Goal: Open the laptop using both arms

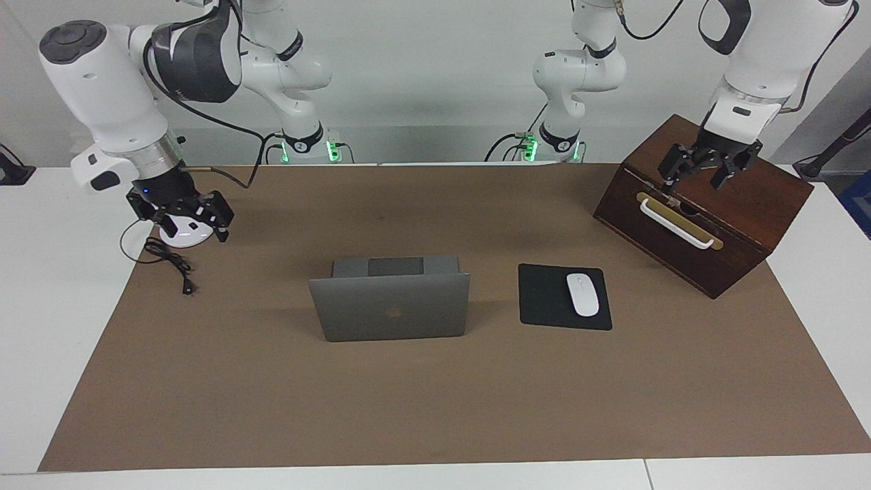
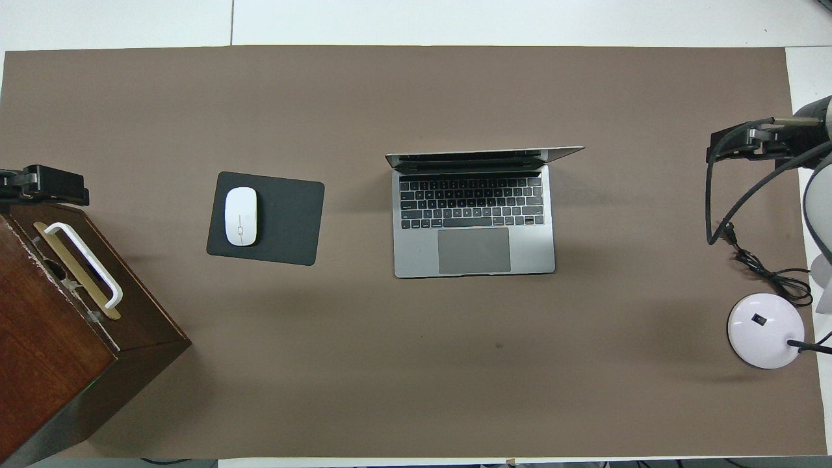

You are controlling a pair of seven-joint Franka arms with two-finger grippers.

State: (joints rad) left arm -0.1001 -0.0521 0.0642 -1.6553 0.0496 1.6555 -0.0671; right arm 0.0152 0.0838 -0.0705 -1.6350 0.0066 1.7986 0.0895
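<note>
- In the overhead view both pincers were cut off at the frame's edges, showing only as dark shapes, and the wooden box (image 2: 58, 312) ran out of the frame at the corner.
- The laptop's screen could not be seen in either view: the facing view showed only the back of the lid with its dark logo, and the overhead view caught the lid edge-on.
- The laptop (image 1: 391, 299) stood open at the middle of the brown mat on the desk (image 1: 435, 408), lid upright, keyboard and trackpad facing the robots.
- The left pincer (image 1: 701, 170) hung over the wooden box at the left arm's end of the desk, its fingers spread and holding nothing, well apart from the laptop.
- The right pincer (image 1: 190, 214) hovered over the round white lamp base (image 1: 185, 235) at the right arm's end of the desk, also well apart from the laptop; its fingers were spread.
- A black mouse pad (image 1: 563, 297) with a white mouse (image 1: 582, 294) on it lay beside the laptop, between it and the wooden box.
- A black cable (image 1: 170, 262) trailed from the lamp base across the mat's edge.
</note>
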